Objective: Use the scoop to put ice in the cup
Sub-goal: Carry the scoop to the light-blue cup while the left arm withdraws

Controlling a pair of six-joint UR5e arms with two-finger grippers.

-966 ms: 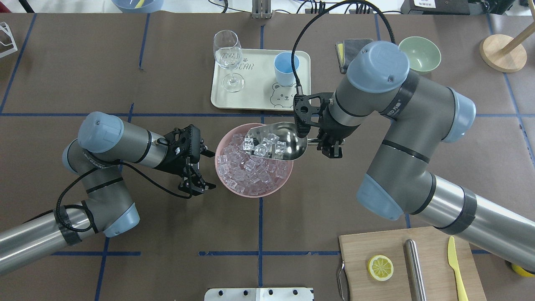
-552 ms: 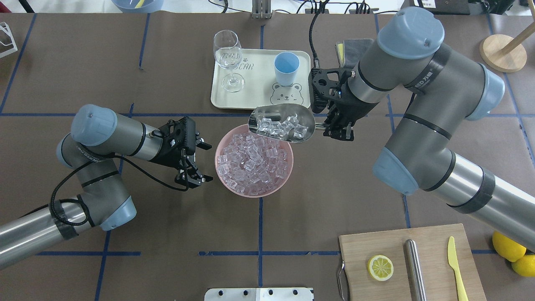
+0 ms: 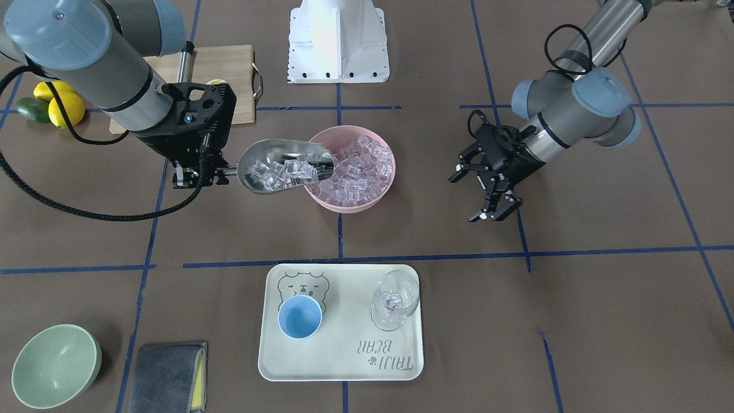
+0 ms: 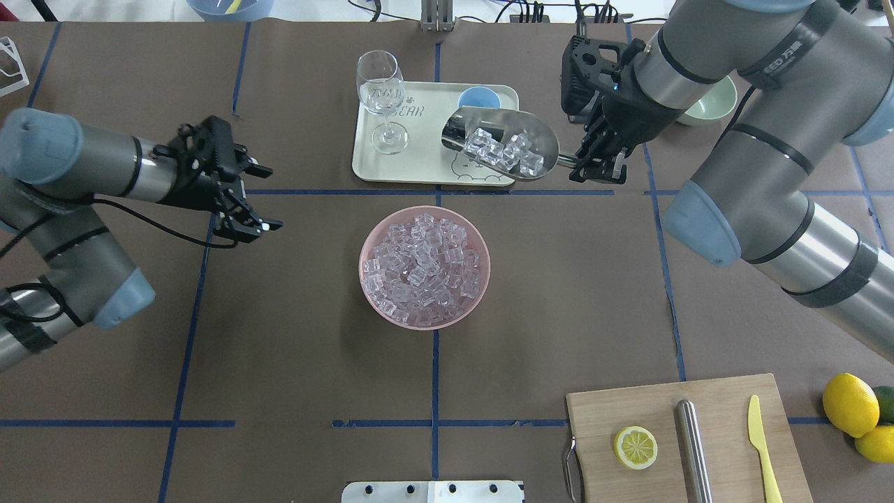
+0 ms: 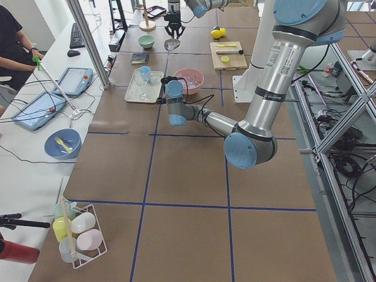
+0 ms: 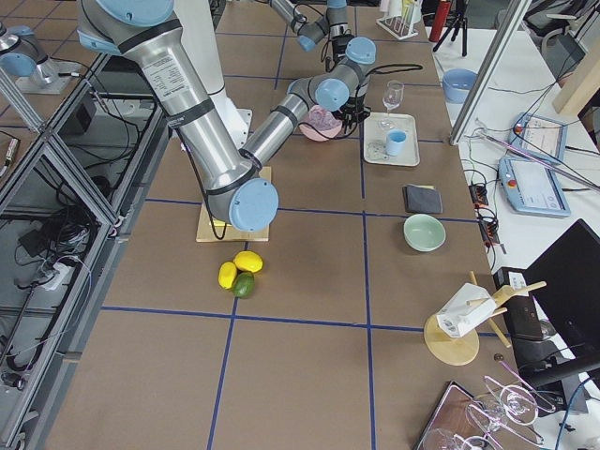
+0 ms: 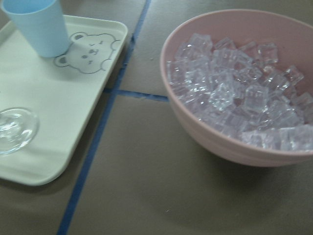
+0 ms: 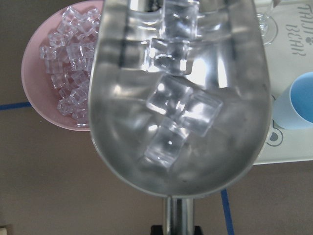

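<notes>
Bright, even light from above washes the brown desk [image 4: 279, 349], leaving only soft, faint shadows beside the pink bowl [image 4: 361, 265]. White glare flares off the polished scoop [image 8: 122, 147] in the right wrist view, where its handle at the near edge blurs. The left wrist view is dimmer and softer, with a cool cast, and the tray [image 7: 49, 147] is slightly out of focus. Both side views stretch toward their edges.

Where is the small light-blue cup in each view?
Front-facing: small light-blue cup lower centre.
Overhead: cup top centre, partly hidden.
Left: cup upper left-centre.
Right: cup upper right-centre.
Left wrist: cup top left.
Right wrist: cup right edge.
Landmark: cream bear-print tray beneath it.
</notes>
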